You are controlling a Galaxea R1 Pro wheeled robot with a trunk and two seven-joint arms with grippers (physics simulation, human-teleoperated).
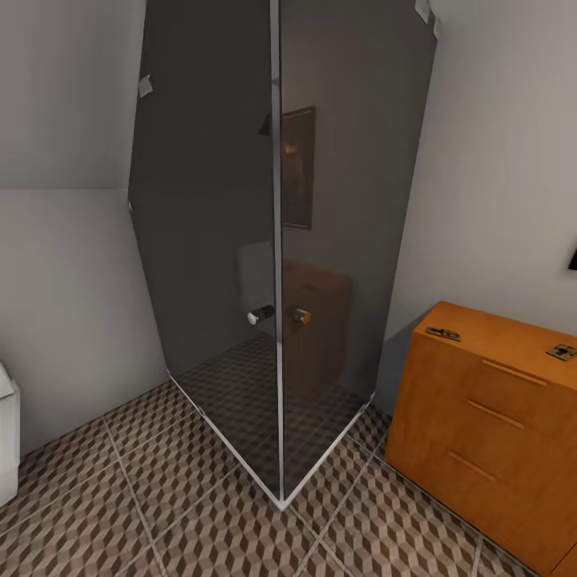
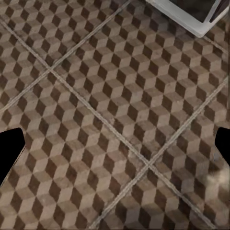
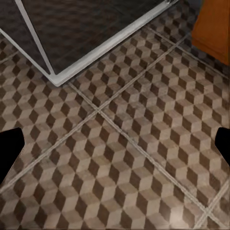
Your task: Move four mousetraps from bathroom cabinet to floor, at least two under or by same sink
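Note:
The orange-brown cabinet (image 1: 481,425) stands at the right against the wall, drawers shut; its corner also appears in the right wrist view (image 3: 215,24). Two mousetraps lie on its flat top, one near the left corner (image 1: 443,332) and one at the right edge (image 1: 562,351). The cube-patterned bathroom floor (image 1: 200,513) spreads in front. My left gripper (image 2: 115,153) hangs open over bare tiles, its dark fingertips (image 2: 9,148) wide apart. Over the tiles near the shower's corner, my right gripper (image 3: 115,148) is open too, with nothing between its fingertips (image 3: 223,146). The sink is out of view.
A tall dark-glass shower enclosure (image 1: 280,240) with a white base frame (image 3: 96,52) juts into the room straight ahead, its corner pointing at me. A white fixture (image 1: 6,441) sits at the far left edge. Open tiles lie between the shower and the cabinet.

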